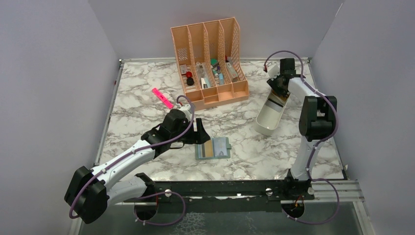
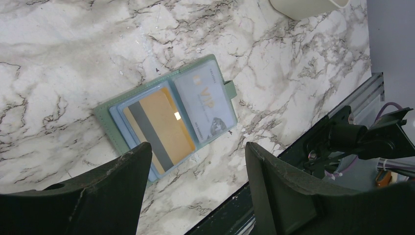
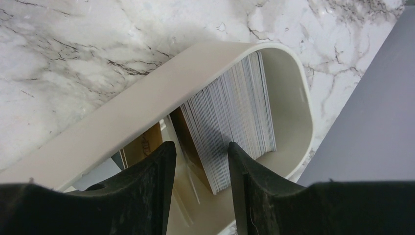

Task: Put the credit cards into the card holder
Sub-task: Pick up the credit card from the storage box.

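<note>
The card holder lies open and flat on the marble near the front edge. In the left wrist view a gold card with a dark stripe sits in its left pocket and a pale VIP card in its right pocket. My left gripper hovers just left of it, open and empty. My right gripper is inside the far end of the white tray. It is open, its fingers either side of the near end of a stack of cards standing on edge.
A peach slotted organizer with small items stands at the back centre. A pink highlighter lies left of it. A tan card leans in the tray behind the left finger. The black mounting rail runs along the table's front edge.
</note>
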`<action>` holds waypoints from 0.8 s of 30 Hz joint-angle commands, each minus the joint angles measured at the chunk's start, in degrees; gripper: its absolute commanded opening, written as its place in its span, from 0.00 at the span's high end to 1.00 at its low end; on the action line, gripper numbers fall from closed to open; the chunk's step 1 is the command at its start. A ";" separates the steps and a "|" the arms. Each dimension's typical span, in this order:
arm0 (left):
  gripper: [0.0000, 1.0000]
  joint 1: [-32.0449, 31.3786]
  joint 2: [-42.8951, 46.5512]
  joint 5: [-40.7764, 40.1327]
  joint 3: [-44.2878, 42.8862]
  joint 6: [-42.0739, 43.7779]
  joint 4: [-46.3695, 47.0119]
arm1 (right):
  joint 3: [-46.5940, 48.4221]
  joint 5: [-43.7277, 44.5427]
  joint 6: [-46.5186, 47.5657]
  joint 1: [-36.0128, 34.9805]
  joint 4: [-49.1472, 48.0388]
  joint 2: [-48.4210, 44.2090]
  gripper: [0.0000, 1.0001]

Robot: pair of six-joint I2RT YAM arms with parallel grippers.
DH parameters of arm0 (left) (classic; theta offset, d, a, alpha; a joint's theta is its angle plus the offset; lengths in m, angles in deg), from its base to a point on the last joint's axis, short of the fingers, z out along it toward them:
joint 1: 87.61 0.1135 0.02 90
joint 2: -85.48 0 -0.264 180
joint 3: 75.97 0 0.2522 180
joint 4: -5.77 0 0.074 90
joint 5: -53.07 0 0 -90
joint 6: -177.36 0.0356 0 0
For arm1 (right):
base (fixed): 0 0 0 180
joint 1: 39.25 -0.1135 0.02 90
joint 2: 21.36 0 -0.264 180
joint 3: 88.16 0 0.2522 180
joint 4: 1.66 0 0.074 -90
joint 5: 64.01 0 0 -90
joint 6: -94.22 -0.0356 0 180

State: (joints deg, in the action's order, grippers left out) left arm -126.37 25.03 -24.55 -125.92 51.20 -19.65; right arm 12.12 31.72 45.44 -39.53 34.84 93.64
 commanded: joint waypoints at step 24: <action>0.27 -0.07 -0.60 0.80 -0.20 0.04 2.31 | 3.30 1.98 -0.72 0.62 -0.28 0.64 0.72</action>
State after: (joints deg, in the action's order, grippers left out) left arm -126.37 24.53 -24.55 -125.92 51.17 -19.26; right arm 13.69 32.60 45.17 -39.27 35.30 94.86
